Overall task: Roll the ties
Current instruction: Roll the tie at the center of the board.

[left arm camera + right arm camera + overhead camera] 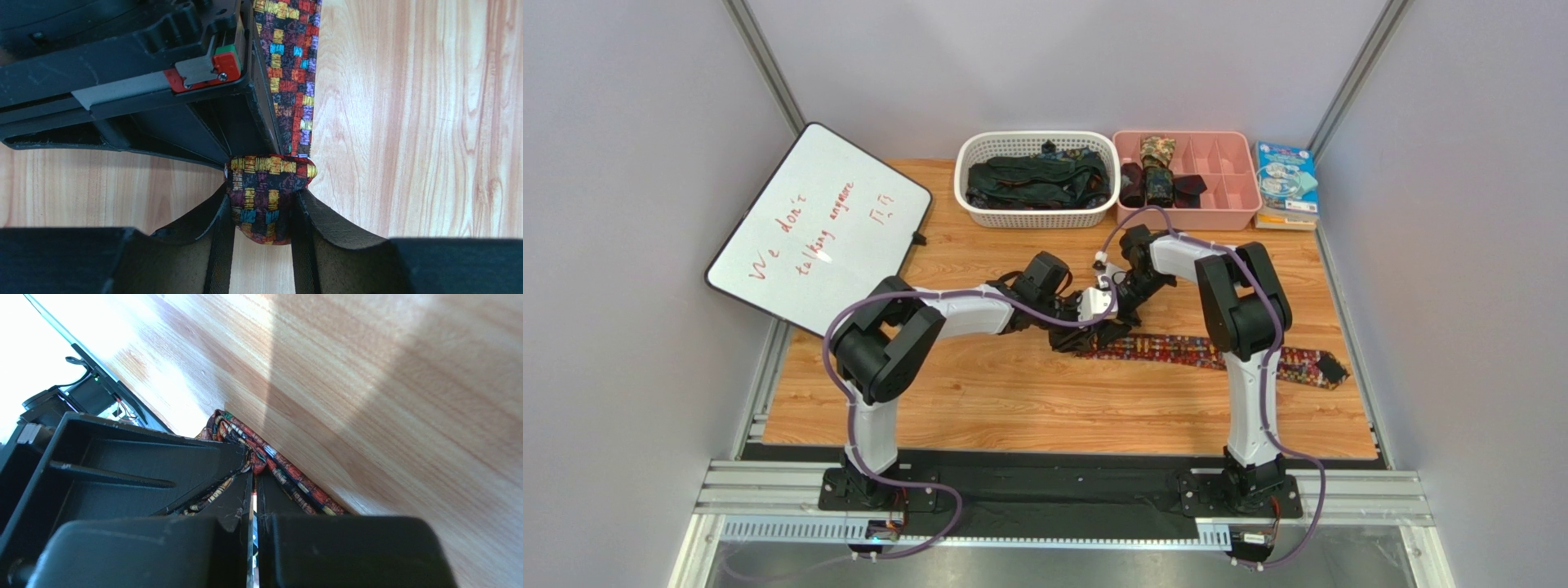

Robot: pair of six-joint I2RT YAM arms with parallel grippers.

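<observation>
On the desk [1014, 404] the patterned tie [1173, 350] lies flat. Its rolled end (a small coil) is pinched by the left hand [264, 211]; the right hand [253, 478] is closed tight, tips against it. Beyond, dark ties [1038, 181] fill a white basket [979, 211].

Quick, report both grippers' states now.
Left gripper: closed on the rolled end of the multicoloured patterned fabric necktie.
Right gripper: shut; whether it pinches the necktie cannot be told.

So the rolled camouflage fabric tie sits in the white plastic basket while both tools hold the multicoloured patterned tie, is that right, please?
Not quite: the rolled camouflage fabric tie sits in the pink plastic divided tray, as the top external view shows; the rest holds.
</observation>
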